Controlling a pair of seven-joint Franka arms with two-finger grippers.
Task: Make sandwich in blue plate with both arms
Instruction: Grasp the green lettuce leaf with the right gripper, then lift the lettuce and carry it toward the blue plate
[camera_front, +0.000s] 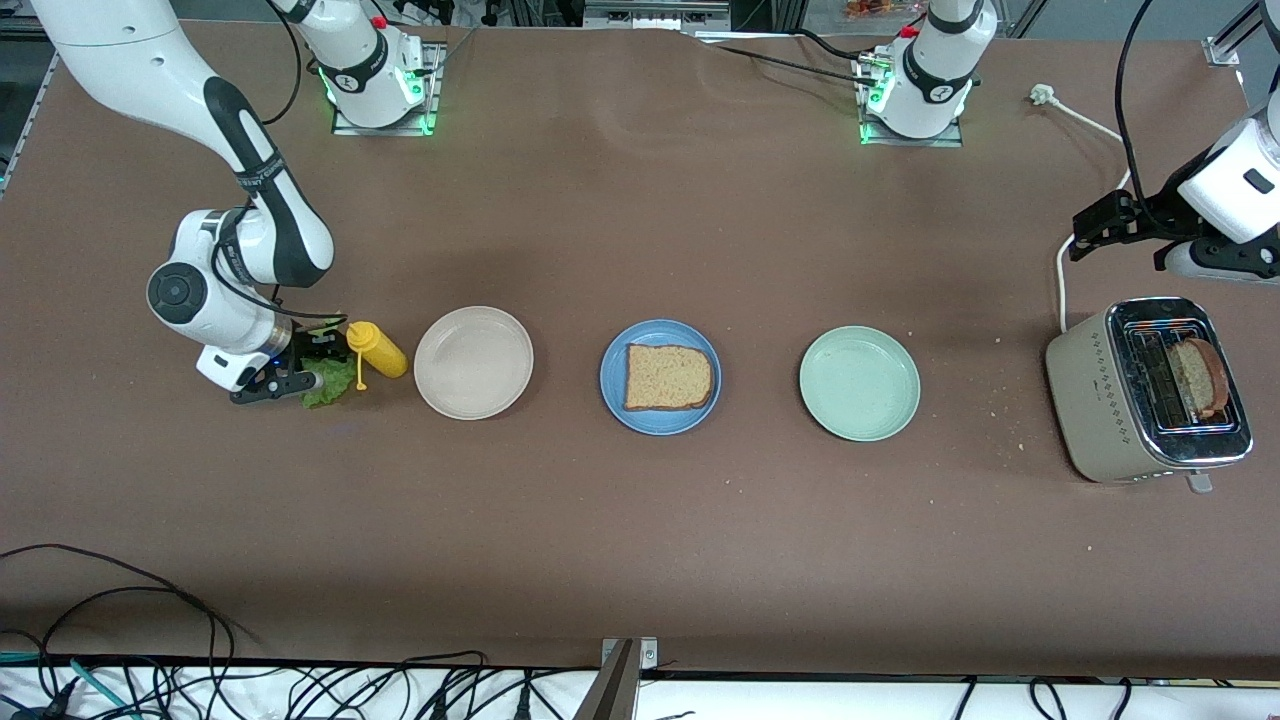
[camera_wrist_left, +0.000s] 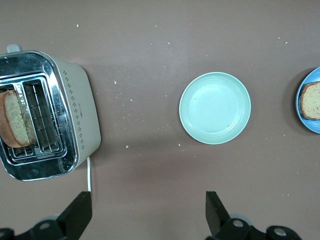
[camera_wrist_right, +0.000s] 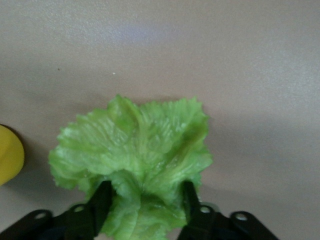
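Three round plates sit in a row across the brown table (camera_front: 640, 560): a beige plate (camera_front: 473, 362) toward the right arm's end, the matte blue plate (camera_front: 660, 377) in the middle, and a pale green plate (camera_front: 859, 383) toward the left arm's end. One slice of brown wholemeal toast (camera_front: 668, 377) lies flat on the blue plate. A second brown slice (camera_front: 1200, 378) stands upright in a slot of the beige-and-chrome toaster (camera_front: 1145, 390) at the left arm's end.

The right gripper (camera_front: 300, 375) is down at the table beside a yellow squeeze bottle (camera_front: 376, 349), its two black fingers (camera_wrist_right: 102, 197) starting to close around the ruffled green lettuce leaf (camera_wrist_right: 135, 150) at its base. The leaf lies next to the bottle, well apart from the blue plate.

The left gripper (camera_wrist_left: 148, 212) hangs in the air near the toaster, fingers spread wide and holding nothing.
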